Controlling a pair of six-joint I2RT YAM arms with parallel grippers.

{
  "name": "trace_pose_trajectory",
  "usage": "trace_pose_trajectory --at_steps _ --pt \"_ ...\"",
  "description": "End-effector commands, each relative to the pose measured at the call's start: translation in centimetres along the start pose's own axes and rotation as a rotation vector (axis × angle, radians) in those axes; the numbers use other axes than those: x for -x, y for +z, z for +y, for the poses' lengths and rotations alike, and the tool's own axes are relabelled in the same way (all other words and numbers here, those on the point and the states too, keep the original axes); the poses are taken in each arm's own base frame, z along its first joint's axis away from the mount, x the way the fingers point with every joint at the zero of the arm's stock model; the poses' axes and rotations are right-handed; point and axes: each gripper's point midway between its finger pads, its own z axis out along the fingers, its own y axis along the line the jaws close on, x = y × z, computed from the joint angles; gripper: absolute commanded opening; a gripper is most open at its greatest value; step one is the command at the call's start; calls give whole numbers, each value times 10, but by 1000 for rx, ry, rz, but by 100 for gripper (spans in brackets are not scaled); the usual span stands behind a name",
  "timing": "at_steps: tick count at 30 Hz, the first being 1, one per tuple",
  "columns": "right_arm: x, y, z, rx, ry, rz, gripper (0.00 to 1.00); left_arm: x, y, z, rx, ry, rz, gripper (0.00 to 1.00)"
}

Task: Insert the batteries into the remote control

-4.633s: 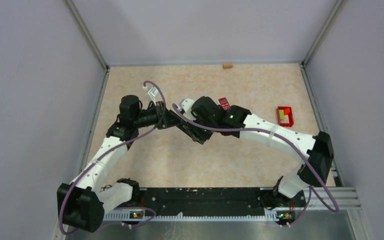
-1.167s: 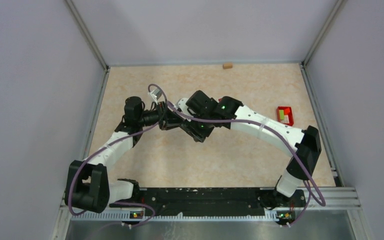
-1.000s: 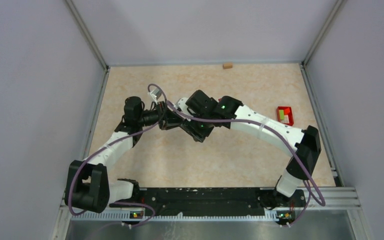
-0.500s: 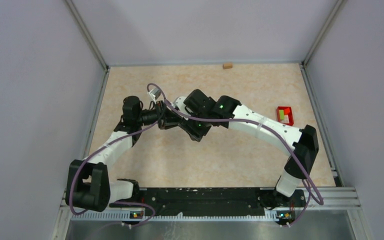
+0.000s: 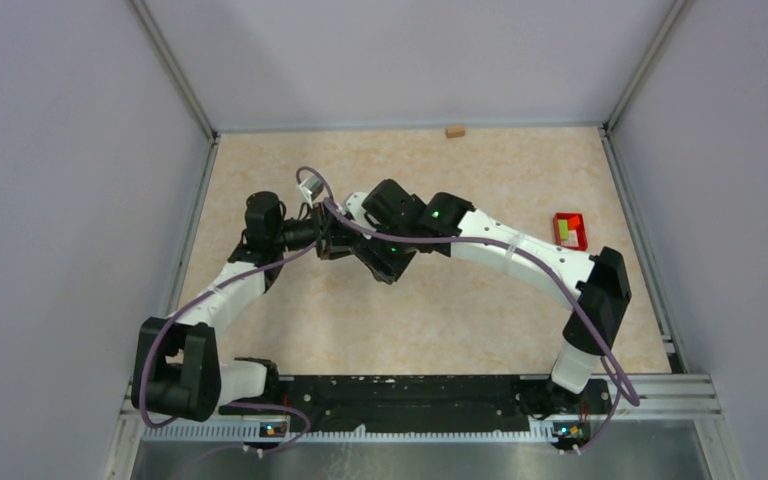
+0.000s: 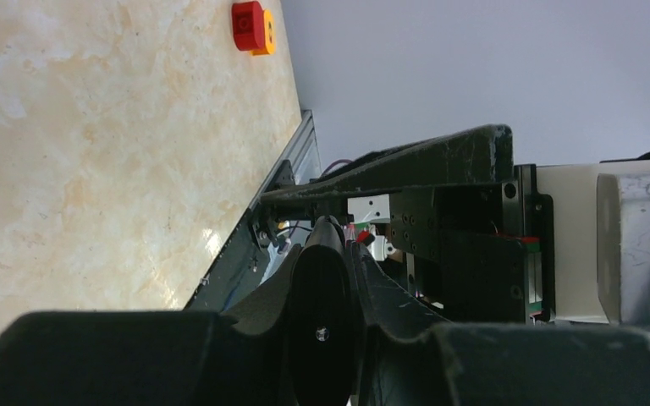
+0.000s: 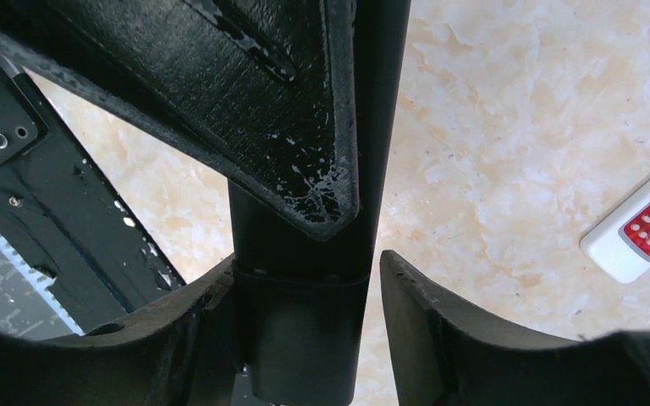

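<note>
Alignment decides this: we see the left gripper (image 6: 328, 254) clenched on a black remote (image 7: 382, 101) above the surface (image 5: 460, 300), its long axis pointing straight between the right gripper's (image 7: 305, 271) released jaws. We spot no batteries.

Both arms reach inward, wrists meeting; left pincer (image 6: 332, 254) clamped; right pincer (image 7: 305, 271) parted.
</note>
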Motion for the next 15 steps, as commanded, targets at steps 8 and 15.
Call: trace_pose_trajectory --at_steps 8,15 --pt "44 -24 7 50 -6 -227 69 -11 -5 -4 -35 -1 66 0" --pt "50 -39 10 108 54 -332 70 -7 -7 -4 -33 -2 48 0"
